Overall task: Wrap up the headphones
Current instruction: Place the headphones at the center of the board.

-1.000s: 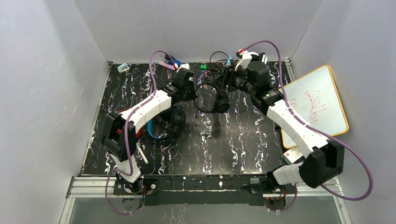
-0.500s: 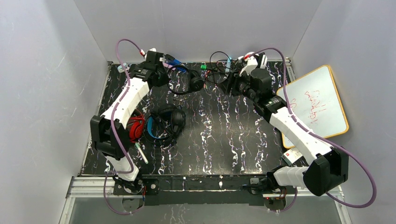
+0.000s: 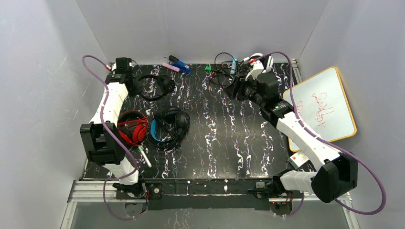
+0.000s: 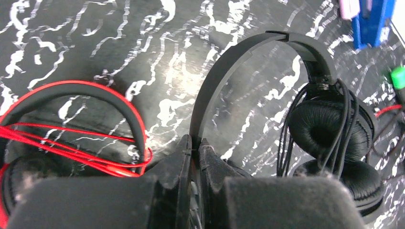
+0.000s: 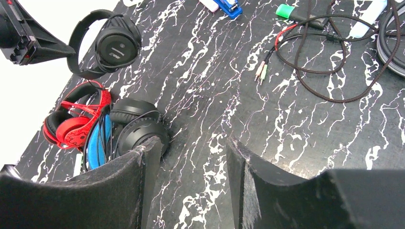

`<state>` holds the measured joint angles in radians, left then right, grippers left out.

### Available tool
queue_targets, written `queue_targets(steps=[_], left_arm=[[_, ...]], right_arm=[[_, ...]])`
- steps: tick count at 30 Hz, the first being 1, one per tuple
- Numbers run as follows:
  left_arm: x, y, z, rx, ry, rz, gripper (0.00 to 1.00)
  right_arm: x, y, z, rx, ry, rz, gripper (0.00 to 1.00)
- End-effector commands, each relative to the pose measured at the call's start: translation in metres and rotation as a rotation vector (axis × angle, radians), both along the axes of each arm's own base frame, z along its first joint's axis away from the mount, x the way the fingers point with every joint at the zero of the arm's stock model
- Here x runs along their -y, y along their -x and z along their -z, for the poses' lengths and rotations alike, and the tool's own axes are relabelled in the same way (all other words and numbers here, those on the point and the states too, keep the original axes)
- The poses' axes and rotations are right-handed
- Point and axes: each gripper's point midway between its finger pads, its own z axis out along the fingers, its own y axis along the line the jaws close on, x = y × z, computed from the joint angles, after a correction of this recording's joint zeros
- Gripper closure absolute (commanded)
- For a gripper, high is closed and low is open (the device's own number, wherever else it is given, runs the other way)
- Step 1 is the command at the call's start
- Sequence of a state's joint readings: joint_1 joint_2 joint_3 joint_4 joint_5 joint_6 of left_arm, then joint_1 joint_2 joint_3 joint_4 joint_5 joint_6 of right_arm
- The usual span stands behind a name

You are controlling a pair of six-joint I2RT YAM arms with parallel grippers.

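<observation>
Left pincer (image 4: pixel 196 143) pinches the headband of the matte all-black headphones (image 4: pixel 267 40), cord wound round the earcups ahead; glossy red pair (image 3: pixel 133 128) and blue-banded black pair (image 3: pixel 169 125) beside it look wrapped, only set-down seemingly left; right pincer (image 5: pixel 193 143) gapes empty

Marbled black table (image 3: pixel 229 138): red headphones (image 3: pixel 133 130), blue-banded headphones (image 3: pixel 169 125).

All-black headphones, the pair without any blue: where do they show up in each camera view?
Top external: all-black headphones at far left, beyond the red headphones.
Left wrist: all-black headphones fill centre and right, earcups at right; red headphones at left.
Right wrist: all-black headphones upper left, red headphones below them.
Shared landmark: the red headphones.
</observation>
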<state>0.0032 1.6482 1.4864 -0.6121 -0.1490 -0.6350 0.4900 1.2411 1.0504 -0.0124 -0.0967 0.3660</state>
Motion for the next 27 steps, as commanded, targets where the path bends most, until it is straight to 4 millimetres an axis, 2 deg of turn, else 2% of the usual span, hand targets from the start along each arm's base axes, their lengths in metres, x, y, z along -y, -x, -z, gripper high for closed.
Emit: queue_targets(steps=[1,5,10,16,21,24,26,27], left_arm=[[-0.025,0.012,-0.017,0.048,0.019,-0.105,1.00],[-0.037,0.013,0.006,0.022,0.043,-0.160,1.00],[-0.042,0.008,0.035,-0.015,0.084,-0.178,1.00],[-0.061,0.001,0.057,-0.045,0.022,-0.240,1.00],[-0.080,-0.009,0.072,0.008,-0.039,-0.329,1.00],[-0.086,-0.012,0.088,0.000,-0.061,-0.361,0.99],[-0.090,-0.014,0.095,-0.009,-0.080,-0.372,0.89],[-0.093,-0.013,0.097,-0.014,-0.094,-0.385,0.80]], right_arm=[[0.000,0.001,-0.023,0.066,-0.033,-0.016,0.40],[0.000,0.004,-0.021,0.060,-0.035,-0.022,0.40],[0.000,0.006,-0.018,0.052,-0.032,-0.022,0.40],[0.002,0.007,-0.015,0.045,-0.029,-0.016,0.40],[0.001,0.006,-0.015,0.044,-0.028,-0.019,0.40],[0.001,0.005,-0.017,0.047,-0.027,-0.018,0.40],[0.002,0.005,-0.017,0.048,-0.022,-0.014,0.40],[0.003,0.004,-0.017,0.049,-0.019,-0.011,0.40]])
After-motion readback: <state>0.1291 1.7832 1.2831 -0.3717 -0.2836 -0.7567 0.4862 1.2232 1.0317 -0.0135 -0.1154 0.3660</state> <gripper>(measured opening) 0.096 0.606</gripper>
